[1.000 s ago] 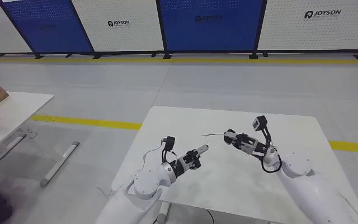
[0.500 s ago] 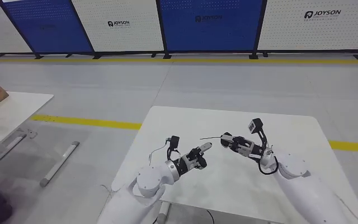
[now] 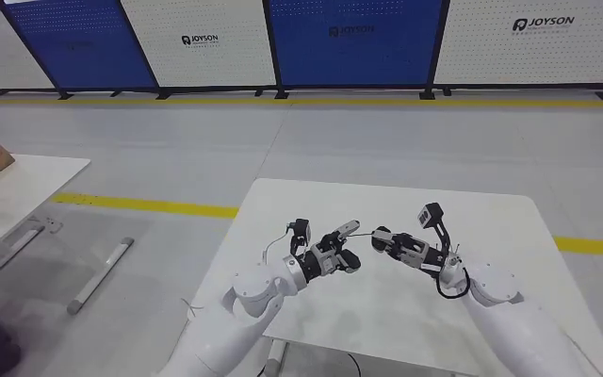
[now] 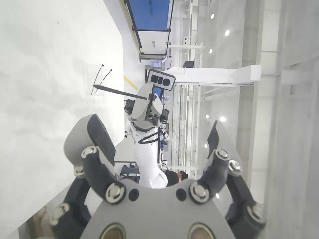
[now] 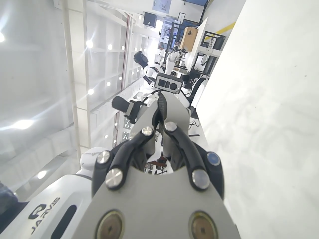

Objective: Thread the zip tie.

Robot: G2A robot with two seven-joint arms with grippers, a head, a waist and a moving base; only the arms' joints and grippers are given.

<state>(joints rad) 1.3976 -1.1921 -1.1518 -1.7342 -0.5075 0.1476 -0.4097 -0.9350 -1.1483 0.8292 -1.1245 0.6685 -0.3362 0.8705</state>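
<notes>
Top view – arms: I count two, both over the one white table (image 3: 471, 311), coming in from opposite sides and meeting near its middle.
Top view – grippers: two. The left gripper (image 3: 350, 247) and the right gripper (image 3: 380, 236) point at each other, tip near tip, both held up off the tabletop.
Left wrist view – my own jaws: spread wide, nothing between the two dark pads (image 4: 101, 135).
Left wrist view – zip tie (image 4: 117, 91): one black one, pinched in the right gripper farther off. The strap sticks straight out of it, free end in the air above the table and aimed toward my side. The tip isn't touching the left gripper.
Left wrist view – loose ties (image 4: 98, 77): two more thin black ones, I think, lying flat on the table beyond the held tip, side by side and nearly parallel, each with a small head at one end. They're tiny here, so take that with a pinch of salt.
Right wrist view – my own jaws: pressed together on the zip tie. I see a rubber pad edge-on as one dark strip running up between the two grey fingertips (image 5: 174, 105).
Right wrist view – other arm: the left arm sits just past those fingertips, its wrist camera (image 5: 169, 83) facing back at me.
Right wrist view – table: white surface alongside the gripper, well below it.
</notes>
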